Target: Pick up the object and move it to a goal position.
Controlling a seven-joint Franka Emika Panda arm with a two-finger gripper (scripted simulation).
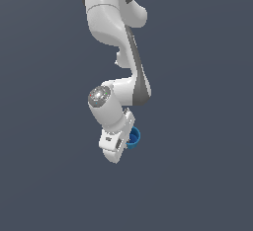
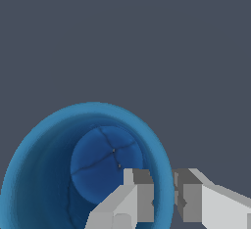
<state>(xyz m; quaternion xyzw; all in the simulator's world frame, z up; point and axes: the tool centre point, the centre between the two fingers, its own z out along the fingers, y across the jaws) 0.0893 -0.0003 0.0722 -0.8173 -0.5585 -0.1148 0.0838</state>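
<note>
The object, a small bright blue cup (image 1: 134, 137), peeks out from behind the white hand on the exterior view's right; most of it is hidden there. In the wrist view the cup (image 2: 49, 174) fills the lower left of the frame close up, and I look down into its hollow to the round floor. My gripper (image 2: 164, 194) straddles the cup's rim. One finger (image 2: 137, 194) sits inside the hollow and the other is outside, with the wall pinched between them. In the exterior view the gripper (image 1: 116, 150) hangs tilted at the end of the arm.
Only a plain dark grey-blue background surrounds the arm (image 1: 118, 37) in both views. No other object, edge or goal marker shows.
</note>
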